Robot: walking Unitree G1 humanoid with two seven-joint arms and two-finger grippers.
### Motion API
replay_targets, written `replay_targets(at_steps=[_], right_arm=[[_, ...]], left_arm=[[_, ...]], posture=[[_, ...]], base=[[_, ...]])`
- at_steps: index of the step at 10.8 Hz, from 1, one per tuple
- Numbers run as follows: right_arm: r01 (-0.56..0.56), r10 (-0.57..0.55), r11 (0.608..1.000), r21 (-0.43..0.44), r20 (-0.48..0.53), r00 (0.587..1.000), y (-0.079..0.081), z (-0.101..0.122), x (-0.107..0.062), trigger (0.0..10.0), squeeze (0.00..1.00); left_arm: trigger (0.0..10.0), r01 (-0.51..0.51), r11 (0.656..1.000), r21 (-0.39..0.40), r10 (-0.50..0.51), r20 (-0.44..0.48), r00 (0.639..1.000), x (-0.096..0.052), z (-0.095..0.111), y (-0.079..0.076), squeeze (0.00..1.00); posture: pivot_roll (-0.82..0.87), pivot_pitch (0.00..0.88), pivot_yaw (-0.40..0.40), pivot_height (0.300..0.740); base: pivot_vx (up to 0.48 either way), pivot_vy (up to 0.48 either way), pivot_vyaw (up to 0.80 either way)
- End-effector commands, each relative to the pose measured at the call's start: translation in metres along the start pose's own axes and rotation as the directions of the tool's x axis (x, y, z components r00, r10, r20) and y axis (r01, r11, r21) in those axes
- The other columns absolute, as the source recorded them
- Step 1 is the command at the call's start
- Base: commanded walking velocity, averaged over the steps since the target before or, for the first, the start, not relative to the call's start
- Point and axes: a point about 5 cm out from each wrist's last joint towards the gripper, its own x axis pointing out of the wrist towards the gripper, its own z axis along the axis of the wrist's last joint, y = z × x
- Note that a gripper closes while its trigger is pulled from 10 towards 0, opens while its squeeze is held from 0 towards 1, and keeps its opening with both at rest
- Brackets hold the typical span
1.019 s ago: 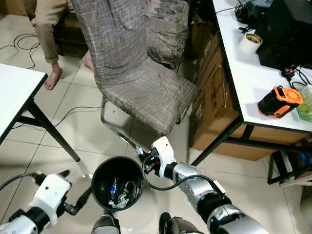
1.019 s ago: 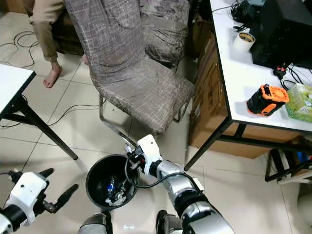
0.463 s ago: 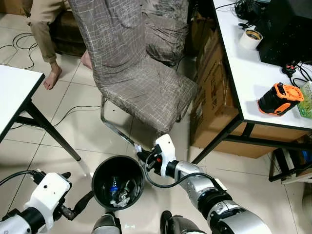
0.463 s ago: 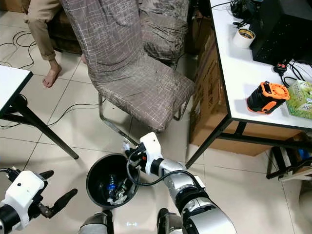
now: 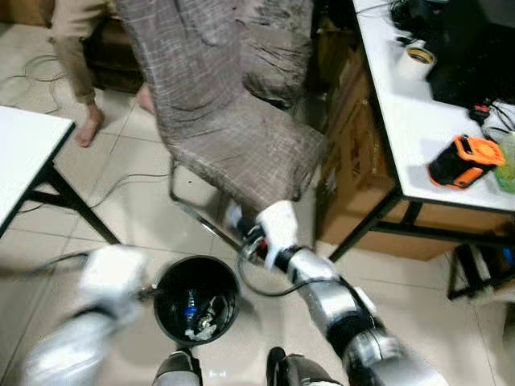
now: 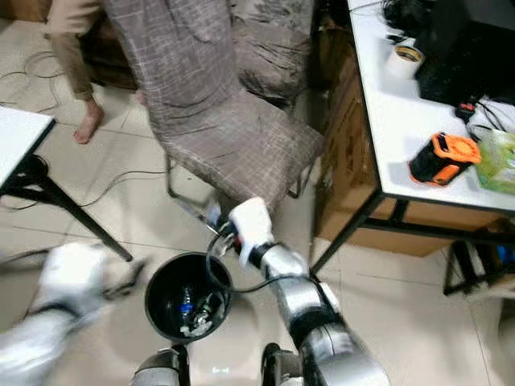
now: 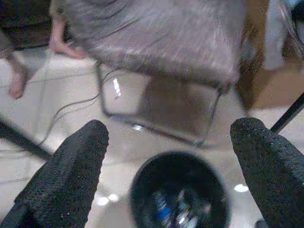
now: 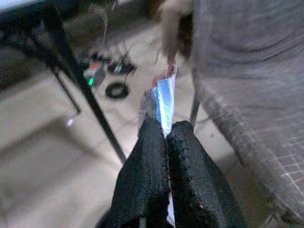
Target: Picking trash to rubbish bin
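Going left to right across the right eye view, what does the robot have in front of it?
White table corner → left gripper, blurred → black rubbish bin → right gripper pinching a wrapper → cardboard box → orange tool on the desk.

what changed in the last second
The right pincer, shut on a thin wrapper, lifted from the bin rim toward the chair. The left pincer, open, swung in and up beside the bin, blurred. Bin, chair and white table stayed put.
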Motion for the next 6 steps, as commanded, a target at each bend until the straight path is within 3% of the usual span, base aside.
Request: replay_targets(at_steps=[1,3,4,5,6], right_arm=[[0.080,-0.080,0.997,0.016,-0.004,0.997,-0.010,-0.009,-0.020,10.0,0.00],[0.189,-0.191,0.980,-0.067,-0.031,0.981,-0.023,-0.019,-0.067,10.0,0.00],[0.240,-0.240,0.968,-0.081,-0.002,0.971,-0.026,-0.015,-0.080,10.0,0.00],[0.239,-0.239,0.971,-0.009,0.035,0.970,-0.026,-0.002,-0.095,10.0,0.00],[0.226,-0.227,0.974,0.027,0.042,0.973,-0.025,0.003,-0.099,10.0,0.00]], left_arm=[[10.0,0.034,0.999,-0.001,-0.034,-0.019,0.999,0.006,-0.009,-0.013,0.00],[10.0,0.120,0.993,0.023,-0.120,-0.010,0.993,0.021,-0.013,-0.034,0.00],[10.0,0.124,0.991,0.054,-0.124,-0.008,0.992,0.024,-0.012,-0.036,0.00],[10.0,0.127,0.989,0.072,-0.128,0.022,0.991,0.026,-0.006,-0.034,0.00],[10.0,0.119,0.991,0.069,-0.121,0.025,0.992,0.026,-0.005,-0.029,0.00]], posture=[[0.09,0.163,-0.082,0.740],[0.02,0.130,-0.025,0.740],[0.02,0.121,-0.015,0.740],[0.01,0.113,-0.005,0.740],[0.00,0.105,0.000,0.740]], base=[[0.000,0.000,0.00],[0.000,0.000,0.00],[0.000,0.000,0.00],[0.000,0.000,0.00],[0.000,0.000,0.00]])
